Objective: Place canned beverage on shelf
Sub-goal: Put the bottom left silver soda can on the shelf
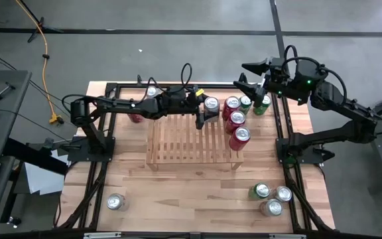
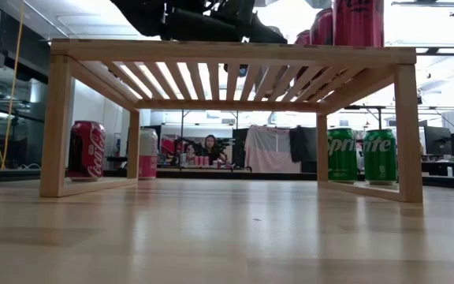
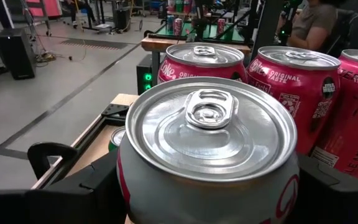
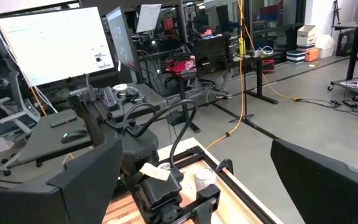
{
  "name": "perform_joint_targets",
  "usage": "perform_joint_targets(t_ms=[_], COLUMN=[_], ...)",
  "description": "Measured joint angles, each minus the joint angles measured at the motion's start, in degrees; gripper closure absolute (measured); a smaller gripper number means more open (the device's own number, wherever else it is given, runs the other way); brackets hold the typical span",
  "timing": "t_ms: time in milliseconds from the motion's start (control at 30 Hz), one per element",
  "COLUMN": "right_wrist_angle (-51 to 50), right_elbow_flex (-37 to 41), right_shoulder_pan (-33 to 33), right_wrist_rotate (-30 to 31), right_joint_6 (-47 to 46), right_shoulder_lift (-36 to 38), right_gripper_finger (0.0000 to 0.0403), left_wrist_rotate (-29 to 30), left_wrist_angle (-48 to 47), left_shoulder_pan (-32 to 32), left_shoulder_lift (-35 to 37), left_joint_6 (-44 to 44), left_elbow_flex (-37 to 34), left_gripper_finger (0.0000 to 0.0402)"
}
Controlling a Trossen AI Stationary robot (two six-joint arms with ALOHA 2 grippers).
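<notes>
Looking down from the high view, we find the shelf (image 1: 191, 139) at the centre of the table (image 1: 197, 212), its light slats running toward the bottom of the frame. The left gripper (image 1: 206, 111) sits over the shelf's upper edge, right of centre, and is clamped on a canned beverage (image 1: 211, 104) whose silver top shows just above the fingers. In the left wrist view that can (image 3: 209, 149) fills the centre of the frame, pressed between the two dark fingers (image 3: 73, 193) at either lower corner.

We note three red cans (image 1: 234, 119) in a slanting row at the shelf's upper right, the lowest of them (image 1: 239, 137) standing on the shelf's right edge. Two green cans (image 1: 260, 103) stand just beyond them, toward the upper right. In the low view the green pair (image 2: 361, 155) appears under the shelf's right side, and a red can (image 2: 87, 149) with a pink-and-white can (image 2: 147, 153) appears at the left.

The right gripper (image 1: 252, 74) hovers in the upper right of the high view, above the green cans, its fingers spread wide and holding nothing.

Three more cans (image 1: 270, 198) cluster at the table's lower right, and a single can (image 1: 115, 202) stands at the lower left. A seated person (image 2: 209, 147) is visible in the room behind, centre of the low view.
</notes>
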State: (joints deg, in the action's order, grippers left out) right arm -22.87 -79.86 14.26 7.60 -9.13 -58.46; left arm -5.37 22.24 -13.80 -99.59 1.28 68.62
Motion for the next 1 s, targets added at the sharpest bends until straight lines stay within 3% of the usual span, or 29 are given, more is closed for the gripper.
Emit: perform_joint_targets(t_ms=[67,200,267,500,767,1000], right_wrist_angle=[0.0,0.0,0.0,0.0,0.0,0.0], right_elbow_flex=[0.0,0.0,0.0,0.0,0.0,0.0], right_shoulder_pan=[0.0,0.0,0.0,0.0,0.0,0.0], right_wrist_rotate=[0.0,0.0,0.0,0.0,0.0,0.0], right_joint_6=[0.0,0.0,0.0,0.0,0.0,0.0], right_shoulder_lift=[0.0,0.0,0.0,0.0,0.0,0.0], right_gripper_finger=[0.0006,0.0006,0.0006,0.0006,0.0006,0.0006], left_wrist_rotate=[0.0,0.1,0.1,0.1,0.1,0.3], left_wrist_angle=[0.0,-0.3,-0.3,0.4,-1.5,-13.5], left_shoulder_pan=[0.0,0.0,0.0,0.0,-0.8,-1.9], left_shoulder_lift=[0.0,0.0,0.0,0.2,5.1,14.5], left_joint_6=[0.0,0.3,0.9,1.7,0.7,3.7], left_elbow_flex=[0.0,0.0,0.0,0.0,0.0,0.0], left_gripper_finger=[0.0118,0.0036,0.0017,0.0038,0.0038,0.0037])
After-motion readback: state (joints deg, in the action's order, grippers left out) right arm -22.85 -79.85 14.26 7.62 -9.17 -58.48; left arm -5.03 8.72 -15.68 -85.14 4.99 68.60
